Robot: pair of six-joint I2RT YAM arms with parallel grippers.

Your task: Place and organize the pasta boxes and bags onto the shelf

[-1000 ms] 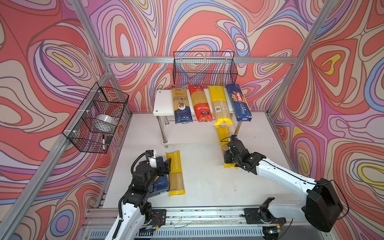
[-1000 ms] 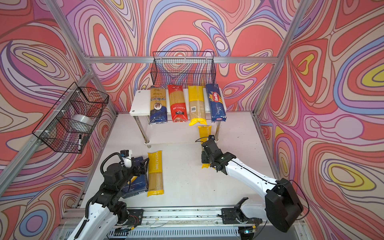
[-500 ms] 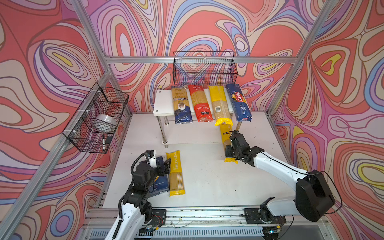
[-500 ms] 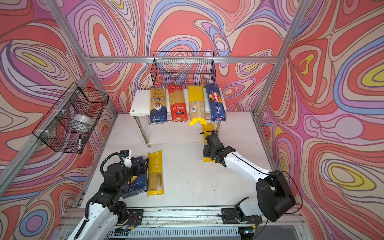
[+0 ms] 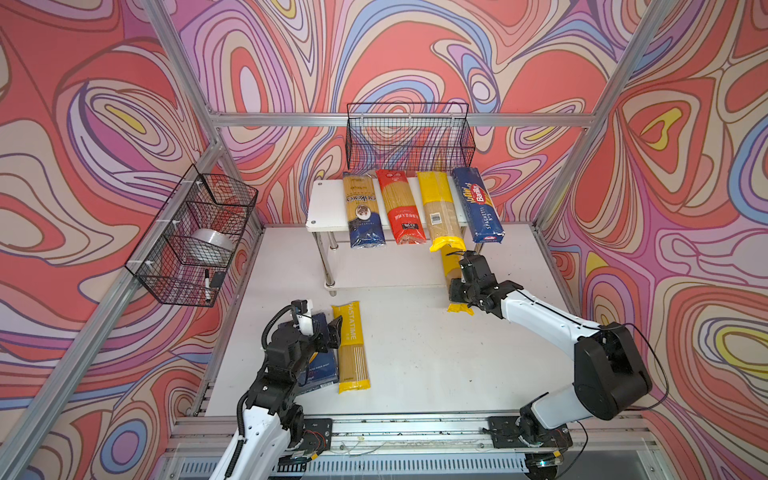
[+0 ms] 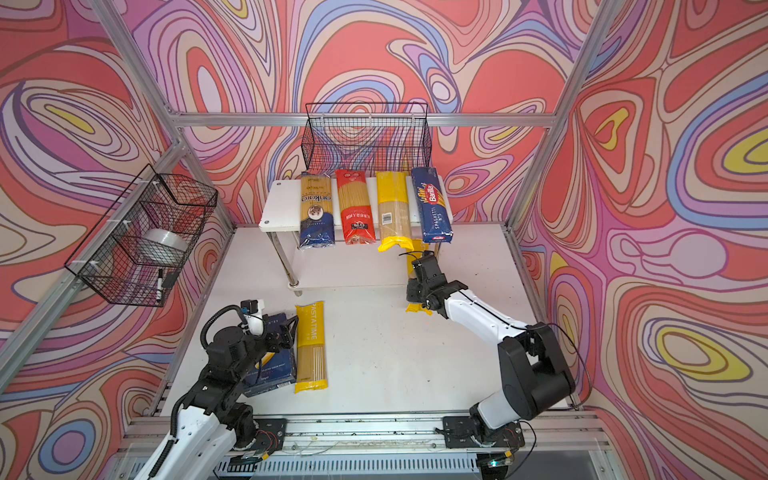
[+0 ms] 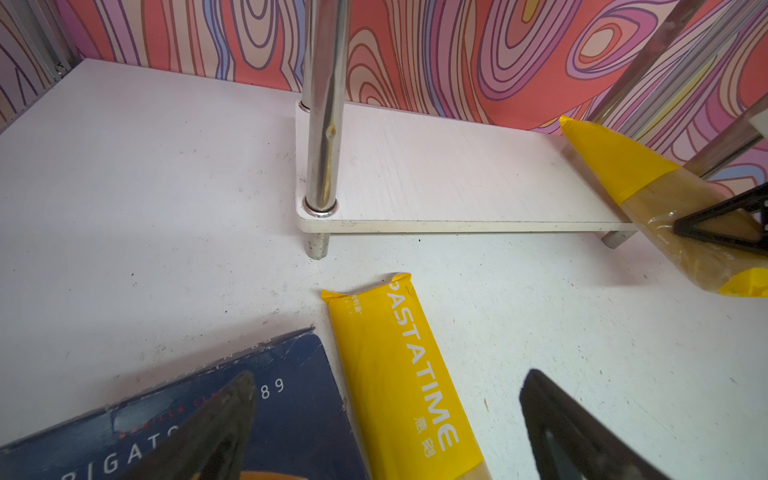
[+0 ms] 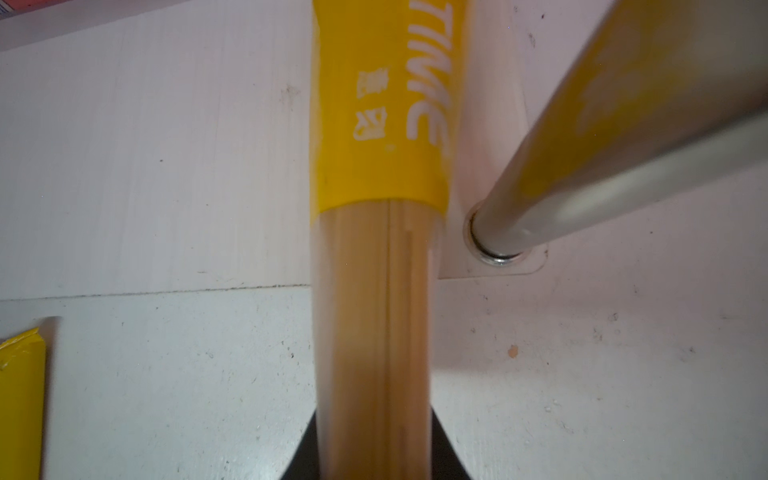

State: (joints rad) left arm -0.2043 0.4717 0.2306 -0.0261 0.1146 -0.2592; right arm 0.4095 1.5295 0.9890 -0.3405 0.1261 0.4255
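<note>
Yellow-ended spaghetti packet (image 8: 374,291) sat clamped in the right claw (image 5: 456,291), its far end reaching ahead of the claw over the lower board of the shelf (image 5: 324,208), just beside a chrome leg (image 8: 582,166). The left claw (image 5: 334,330) hung spread wide, holding nothing; beneath it on the counter (image 5: 415,353) lay a second yellow packet (image 7: 399,374) and the wide blue box (image 7: 291,415), side by side
</note>
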